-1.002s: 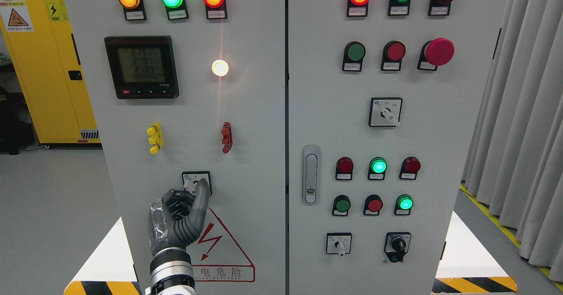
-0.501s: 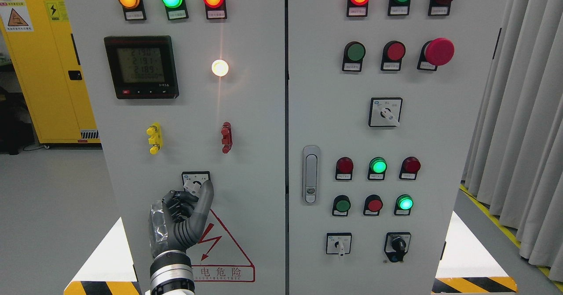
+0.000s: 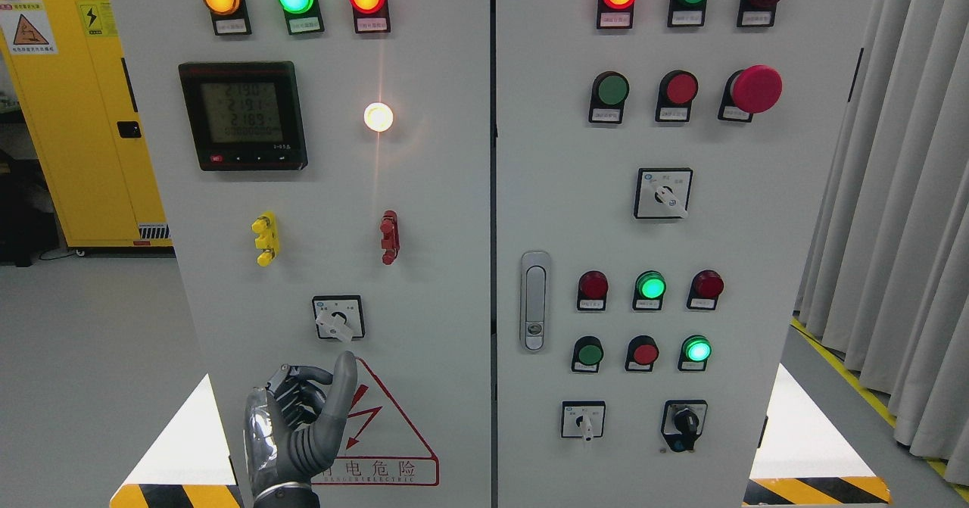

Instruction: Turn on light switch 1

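The rotary switch sits low on the left cabinet door, a black square plate with a white knob pointing down and to the right. My left hand hangs below it, clear of the knob, in front of the red warning triangle. Its thumb points up and the other fingers are curled, holding nothing. A white lamp glows above the switch. My right hand does not show.
The left door carries a black meter, orange, green and red lamps along the top, and yellow and red terminals. The right door has a latch handle, push buttons and more rotary switches. A yellow cabinet stands at the left, curtains at the right.
My left hand has dropped away from the rotary switch, from touching its knob to well below it. The knob now points down-right and shows in full.
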